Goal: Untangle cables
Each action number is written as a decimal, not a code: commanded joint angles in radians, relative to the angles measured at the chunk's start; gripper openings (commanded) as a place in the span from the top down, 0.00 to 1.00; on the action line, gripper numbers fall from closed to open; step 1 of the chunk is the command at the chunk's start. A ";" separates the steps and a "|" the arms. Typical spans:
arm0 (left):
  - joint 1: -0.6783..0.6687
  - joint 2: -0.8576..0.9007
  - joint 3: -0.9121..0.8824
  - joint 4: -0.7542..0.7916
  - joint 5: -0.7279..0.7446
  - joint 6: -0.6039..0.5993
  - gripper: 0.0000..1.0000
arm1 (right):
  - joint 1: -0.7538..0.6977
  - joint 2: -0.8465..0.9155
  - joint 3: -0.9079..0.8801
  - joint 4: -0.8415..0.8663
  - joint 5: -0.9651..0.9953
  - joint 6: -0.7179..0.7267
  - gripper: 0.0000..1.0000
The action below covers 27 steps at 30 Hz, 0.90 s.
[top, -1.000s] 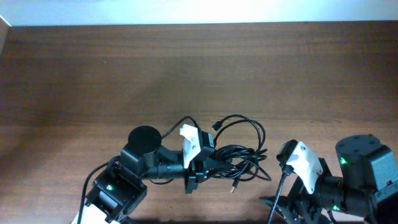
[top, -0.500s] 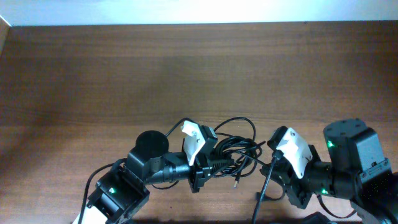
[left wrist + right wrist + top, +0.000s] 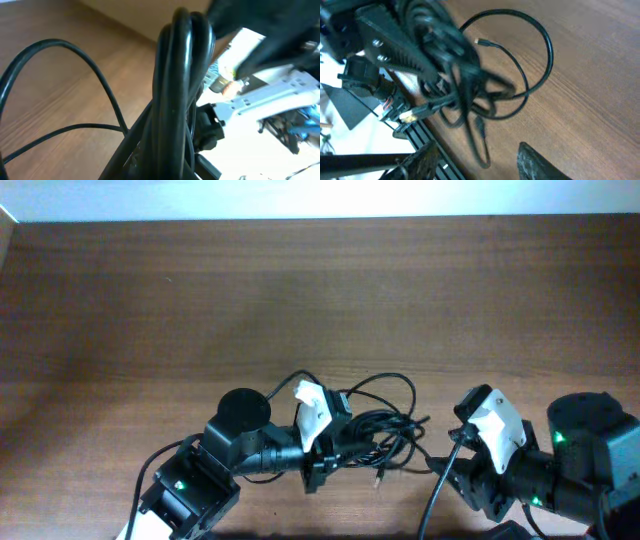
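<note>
The cables [image 3: 385, 423] hang as a black tangle of loops near the table's front edge, between the two arms. My left gripper [image 3: 323, 448] is shut on one side of the bundle. In the left wrist view the thick bunch of cables [image 3: 180, 90] rises from the jaws and hides the fingers. My right gripper [image 3: 447, 457] hovers just right of the tangle. In the right wrist view its fingers [image 3: 537, 165] stand apart with a cable loop between them. A loose cable end [image 3: 481, 145] hangs above the wood ahead of the gap.
The brown wooden table [image 3: 300, 300] stretches back to a pale wall strip. Both arm bases [image 3: 190, 485] crowd the front edge, and the right arm's own thick wire [image 3: 432, 500] runs down beside its wrist.
The right arm swung in toward the tangle, then drew back to the right, and its jaws now stand apart. The left gripper kept its hold on the bundle and stayed nearly in place.
</note>
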 commanded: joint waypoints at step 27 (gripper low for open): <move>0.003 0.051 0.007 0.027 -0.282 -0.435 1.00 | -0.002 -0.003 0.000 0.000 -0.104 -0.012 0.96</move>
